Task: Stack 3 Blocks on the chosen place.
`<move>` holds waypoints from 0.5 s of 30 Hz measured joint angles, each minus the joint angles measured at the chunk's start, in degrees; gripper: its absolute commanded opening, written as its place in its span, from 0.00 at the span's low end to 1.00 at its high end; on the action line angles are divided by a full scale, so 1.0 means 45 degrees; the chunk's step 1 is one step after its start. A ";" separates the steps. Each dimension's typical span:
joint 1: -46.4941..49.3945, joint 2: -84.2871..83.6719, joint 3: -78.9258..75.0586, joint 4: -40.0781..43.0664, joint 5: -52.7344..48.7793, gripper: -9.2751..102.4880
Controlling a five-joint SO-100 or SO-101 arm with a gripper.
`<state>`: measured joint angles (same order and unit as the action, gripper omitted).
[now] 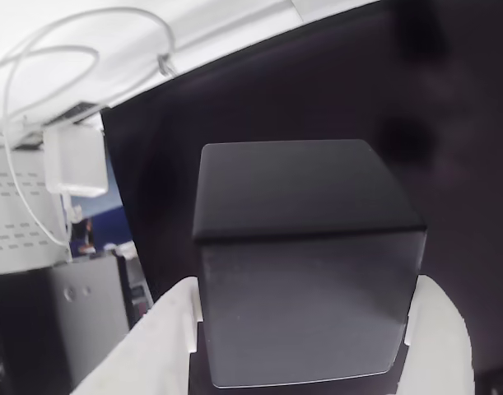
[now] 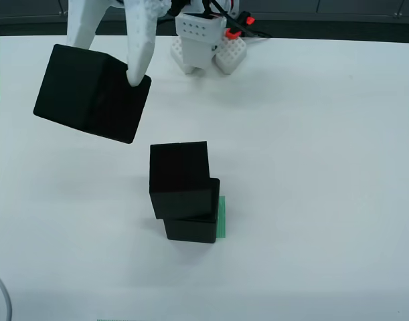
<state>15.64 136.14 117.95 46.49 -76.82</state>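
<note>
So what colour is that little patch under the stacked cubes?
Green patch with fine white stripes, best seen from above.

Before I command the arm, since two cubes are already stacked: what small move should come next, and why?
Probably carry the held block right and toward the stack in the view from above, keeping it high. The gripper has it clamped between its white fingers, tilted and off to the stack's upper left, so it needs centring and levelling first.
</note>
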 measured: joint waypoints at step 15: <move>-0.1777 0.3379 0.6191 -0.4961 -0.1797 0.22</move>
<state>7.65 151.35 145.81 24.17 -84.90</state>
